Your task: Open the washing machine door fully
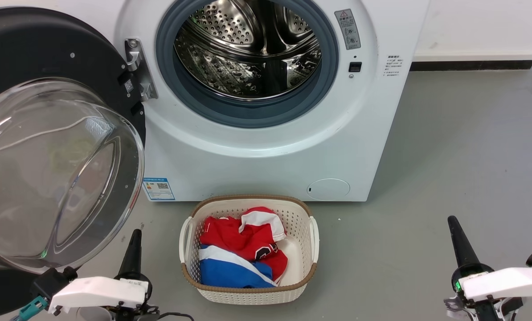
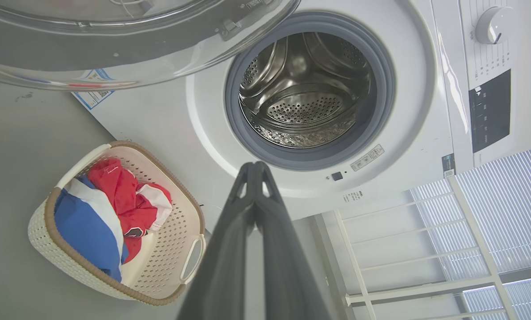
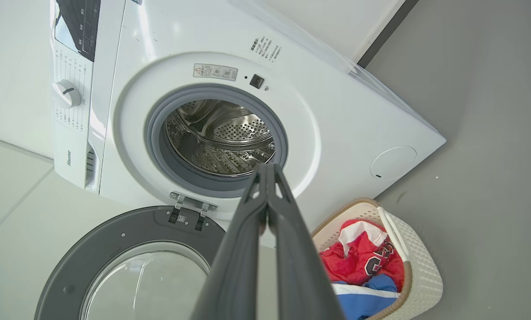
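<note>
Two grippers, both idle: the left gripper (image 1: 136, 234) and right gripper (image 1: 454, 223) each have their fingers (image 2: 230, 249) pressed together w/ nothing between them, low at either side of the head view. The washing machine door (image 1: 34, 49) hangs off its hinge (image 1: 139, 67) on the left side of the washer (image 1: 270, 160), swung well clear of the drum (image 1: 248, 49) opening, w/ its inner face and glass bowl (image 1: 56, 178) toward you. The task looks done or nearly so, but these views do not tell you whether the hinge has travel left. Risk 1: the left gripper sits just below and beside the bowl's lower rim, so an upward or leftward arm move may strike the glass; check clearance in the left wrist view first. Risk 2: if you push for more angle, closed fingertips on the glossy black trim are likely to slip, and force past the hinge stop may strain the bracket. Risk 3: a door w/o a detent may drift back toward the opening if bumped. Risk 4: the basket (image 1: 252, 197) of clothes (image 1: 243, 236) stands on the floor (image 1: 448, 156) directly in front of the washer, between the arms; fwd base motion may shove it.
</note>
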Available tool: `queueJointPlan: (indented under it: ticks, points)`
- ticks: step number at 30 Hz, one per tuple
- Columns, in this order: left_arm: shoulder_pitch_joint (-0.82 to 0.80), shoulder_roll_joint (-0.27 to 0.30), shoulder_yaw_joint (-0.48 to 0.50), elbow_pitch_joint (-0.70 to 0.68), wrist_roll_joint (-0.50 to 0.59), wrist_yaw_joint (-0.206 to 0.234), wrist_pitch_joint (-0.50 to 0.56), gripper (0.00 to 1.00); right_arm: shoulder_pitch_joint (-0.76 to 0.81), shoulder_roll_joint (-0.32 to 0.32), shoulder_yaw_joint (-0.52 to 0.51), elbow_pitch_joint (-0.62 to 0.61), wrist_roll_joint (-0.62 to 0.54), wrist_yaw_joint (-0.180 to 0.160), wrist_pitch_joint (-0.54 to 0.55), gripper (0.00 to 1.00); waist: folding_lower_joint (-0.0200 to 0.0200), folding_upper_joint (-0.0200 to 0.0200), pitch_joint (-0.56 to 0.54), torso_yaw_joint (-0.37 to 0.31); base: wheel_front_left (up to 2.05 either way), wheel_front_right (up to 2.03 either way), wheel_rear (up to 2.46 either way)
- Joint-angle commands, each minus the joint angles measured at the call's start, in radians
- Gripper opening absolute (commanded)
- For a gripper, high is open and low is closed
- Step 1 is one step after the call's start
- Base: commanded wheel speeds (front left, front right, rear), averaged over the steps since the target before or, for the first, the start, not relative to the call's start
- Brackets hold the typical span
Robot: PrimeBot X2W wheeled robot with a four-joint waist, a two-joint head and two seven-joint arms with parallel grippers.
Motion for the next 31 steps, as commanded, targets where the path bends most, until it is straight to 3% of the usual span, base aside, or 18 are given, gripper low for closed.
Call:
queueJointPlan:
  ticks: [1, 31]
  points:
    - [-0.030, 0.002, 0.005, -0.006, -0.027, -0.005, 0.007, 0.00, -0.023, 0.000, -0.003, -0.004, 0.030, 0.000, 0.005, 0.00, 0.0000, 0.0000, 0.000, 0.000, 0.00, 0.00, 0.00]
    - [-0.048, -0.009, 0.030, 0.000, -0.300, -0.025, 0.078, 0.00, -0.054, 0.001, -0.020, 0.020, 0.322, 0.000, 0.061, 0.00, 0.0000, 0.0000, 0.007, 0.002, 0.00, 0.00, 0.00]
